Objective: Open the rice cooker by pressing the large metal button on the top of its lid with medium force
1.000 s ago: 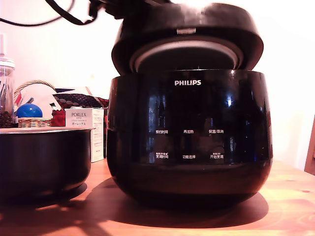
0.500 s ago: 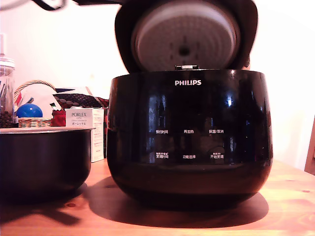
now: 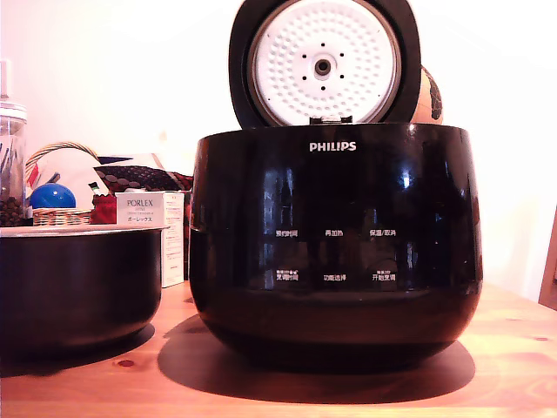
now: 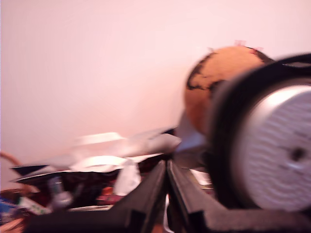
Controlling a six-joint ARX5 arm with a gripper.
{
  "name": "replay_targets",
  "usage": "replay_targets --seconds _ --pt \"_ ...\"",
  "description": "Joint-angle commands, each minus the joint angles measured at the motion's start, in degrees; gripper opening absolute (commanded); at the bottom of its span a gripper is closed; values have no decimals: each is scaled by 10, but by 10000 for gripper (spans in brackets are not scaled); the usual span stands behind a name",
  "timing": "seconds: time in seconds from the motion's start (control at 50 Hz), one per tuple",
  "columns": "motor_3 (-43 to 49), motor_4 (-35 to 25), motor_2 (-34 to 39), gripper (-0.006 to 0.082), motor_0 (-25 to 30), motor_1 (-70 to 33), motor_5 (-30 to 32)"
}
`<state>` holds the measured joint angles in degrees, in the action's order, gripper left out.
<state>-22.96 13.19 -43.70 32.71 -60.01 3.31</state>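
The cooker [image 3: 335, 244] filled the centre of the exterior view, its lid [image 3: 324, 63] upright at top centre, white inner disc facing out. In the blurred wrist view, the gripper's [image 4: 166, 167] fingers met, holding nothing.

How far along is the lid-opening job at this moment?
Done: the glossy black round lid stands upright above the large glossy black rice cooker, its white dimpled inner face toward the exterior view. In hand: nothing; the wrist view shows the black gripper with fingers together, holding nothing, beside the lid. Left: apparently nothing.
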Motion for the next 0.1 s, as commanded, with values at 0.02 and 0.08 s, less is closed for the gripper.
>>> replay_targets --seconds 0.02,0.08 --pt "-1 0 15 -24 -1 2 2" --pt "0 0 15 -24 -1 2 2"
